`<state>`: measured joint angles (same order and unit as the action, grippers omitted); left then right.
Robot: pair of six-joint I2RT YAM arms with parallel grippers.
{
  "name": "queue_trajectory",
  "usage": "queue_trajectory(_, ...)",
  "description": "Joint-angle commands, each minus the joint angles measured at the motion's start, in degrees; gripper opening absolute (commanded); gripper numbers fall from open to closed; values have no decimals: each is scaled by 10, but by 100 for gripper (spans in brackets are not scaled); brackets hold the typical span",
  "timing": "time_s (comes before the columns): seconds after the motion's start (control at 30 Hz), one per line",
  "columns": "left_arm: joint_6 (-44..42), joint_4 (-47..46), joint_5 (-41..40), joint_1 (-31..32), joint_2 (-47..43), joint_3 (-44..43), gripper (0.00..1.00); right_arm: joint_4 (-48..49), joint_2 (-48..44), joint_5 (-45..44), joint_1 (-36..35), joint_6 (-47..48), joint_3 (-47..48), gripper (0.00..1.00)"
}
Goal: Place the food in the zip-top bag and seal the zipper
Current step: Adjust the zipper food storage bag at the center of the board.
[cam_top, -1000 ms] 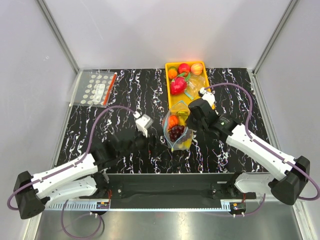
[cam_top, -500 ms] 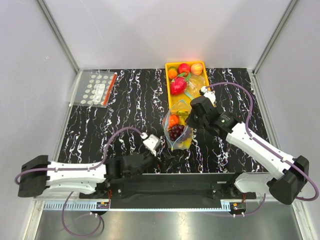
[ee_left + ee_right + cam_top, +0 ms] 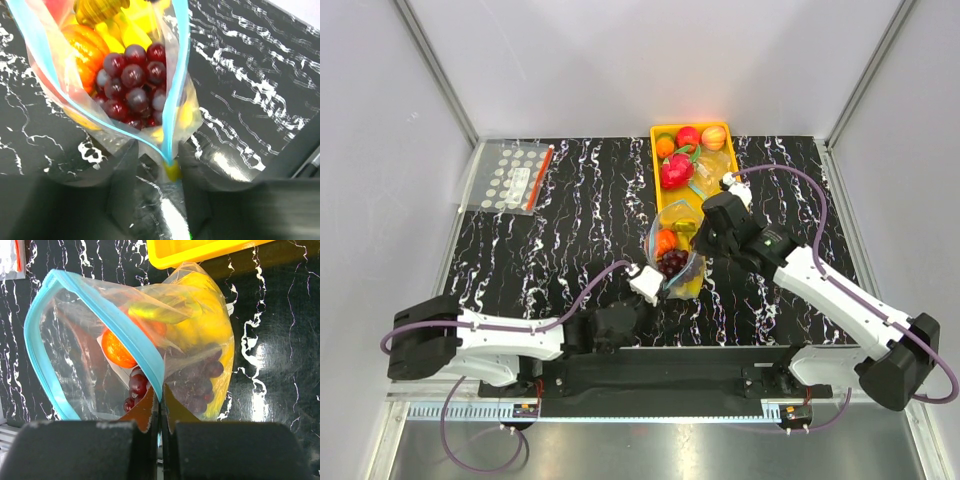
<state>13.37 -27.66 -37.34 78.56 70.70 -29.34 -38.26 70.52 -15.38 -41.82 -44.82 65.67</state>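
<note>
Nearest the bases, the left end effector (image 3: 157, 175) hovers above the counter (image 3: 570, 220) with its fingers spread, straddling the near corner of the zip-top bag (image 3: 75, 340). It grips nothing yet. Judging by that pose, it is lined up to pinch the teal zipper (image 3: 176, 75) at its end and press it closed. Whether either finger already touches the plastic cannot be told. Inside the bag lie the dark grapes (image 3: 132, 82), an orange-red fruit (image 3: 85, 47) and yellow fruit (image 3: 205, 320); bananas and lemon are hard to tell apart through the creased film. Farther on, the right end effector (image 3: 160, 405) is closed almost completely on the zipper strip, probably to steady the gaping mouth. Beyond lies the yellow tray (image 3: 210, 252), cut off in the wrist view, and far left a white-dotted bag (image 3: 510, 178).
</note>
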Motion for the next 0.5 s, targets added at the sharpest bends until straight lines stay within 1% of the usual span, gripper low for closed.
queue_trajectory(0.0, -19, -45, -30, 2, 5, -37, 18, 12, -30, -4, 5, -9, 17, 0)
queue_trajectory(0.07, -20, -23, -25, 1, -8, -43, 7, 4, -43, -12, 6, -7, 11, 0)
queue_trajectory(0.1, -20, -14, -21, 0, -18, -43, 0, 1, -49, -17, 5, -2, 10, 0)
queue_trajectory(0.17, -17, 19, 2, -3, -58, -42, 0, -6, -63, -30, 5, 10, 7, 8)
queue_trajectory(0.2, -16, 35, 18, -15, -73, -44, 0, -8, -66, -35, 6, 21, 6, 13)
queue_trajectory(0.23, -9, 54, 49, -22, -102, -51, 0, -10, -73, -40, 5, 30, 7, 16)
queue_trajectory(0.27, -7, 92, 65, -29, -117, -55, 0, -14, -75, -40, 5, 38, 8, 21)
queue_trajectory(0.33, -7, 124, 104, -50, -157, -59, 0, -17, -84, -37, 5, 68, 10, 37)
queue_trajectory(0.37, -8, 152, 117, -58, -171, -60, 0, -18, -87, -37, 5, 81, 12, 46)
queue_trajectory(0.47, -14, 182, 155, -79, -216, -48, 0, -14, -104, -34, 5, 147, 17, 66)
